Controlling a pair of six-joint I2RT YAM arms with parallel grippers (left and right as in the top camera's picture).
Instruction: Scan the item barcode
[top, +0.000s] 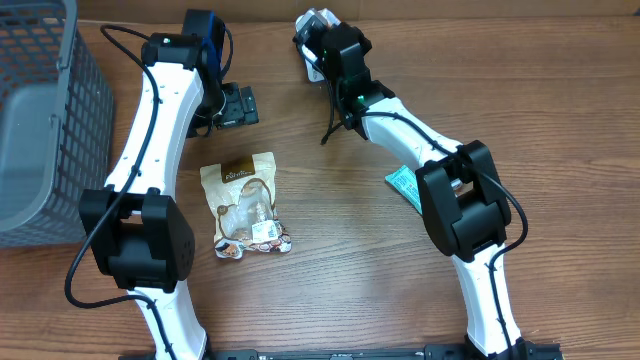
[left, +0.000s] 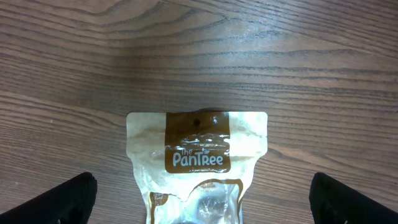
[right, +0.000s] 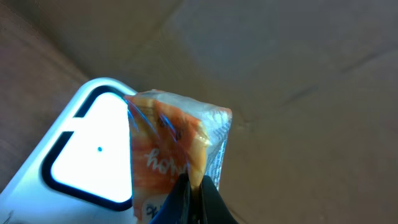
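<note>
From overhead, a brown wood-grain table (top: 350, 290) fills the view, with a grey mesh basket (top: 88, 95) at its left edge. The left gripper (top: 238, 105) hangs over the far side of the table, just beyond a tan snack pouch (top: 243, 200) that lies flat between the two arms. A teal packet (top: 402, 183) sits partly under the right arm's elbow. The right gripper (top: 314, 38) reaches to the far edge; what it holds cannot be made out from here.

The left wrist camera looks straight down on bare wood and the top of the pouch, whose brown label reads "The PanTree". That lettering is too small to read from above. Its dark fingertips (left: 62, 199) stand wide apart in the bottom corners, gripping nothing.

The right wrist camera shows what the overhead hides. The jaws are pinched tight on an orange packet (right: 180, 143), held upright against a white scanner (right: 93, 149) whose window glows bright. The packet's edge overlaps the window's right side. Behind them is a plain brown surface, blurred and creased; the table shows at the left edge, but the pouch does not appear in this view.
</note>
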